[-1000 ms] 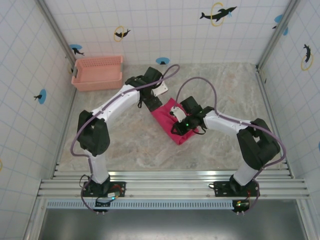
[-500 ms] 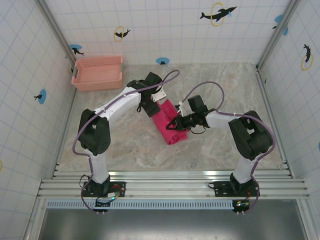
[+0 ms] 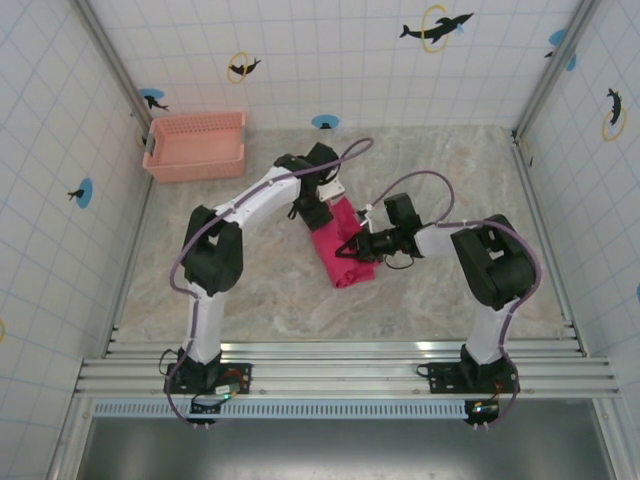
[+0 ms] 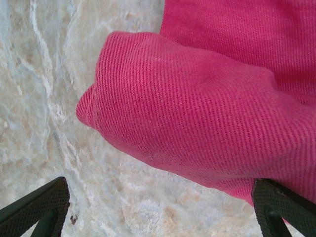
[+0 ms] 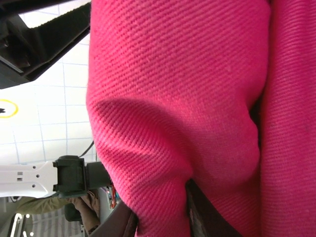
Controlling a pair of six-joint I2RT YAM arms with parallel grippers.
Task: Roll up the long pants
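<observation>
A pale pink basket (image 3: 195, 146) sits at the far left corner of the marble table (image 3: 240, 290). The left gripper (image 3: 313, 209) hangs over the far end of the long pants (image 3: 345, 262), which lie as a thick, partly rolled bundle near the middle of the table, running diagonally from far to near. From the left wrist, its fingers (image 4: 37, 210) stand spread as wide as they go. One is over bare marble, the other is at the edge of a rounded fold of the pants (image 4: 197, 123), and nothing is held between them. The right gripper (image 3: 352, 247) comes in low from the right against the bundle's right side. In its wrist view the magenta cloth (image 5: 168, 108) bulges close to the lens, and one dark finger (image 5: 205, 219) is tucked into a fold. The jaws are drawn in narrowly on that bunched cloth.
</observation>
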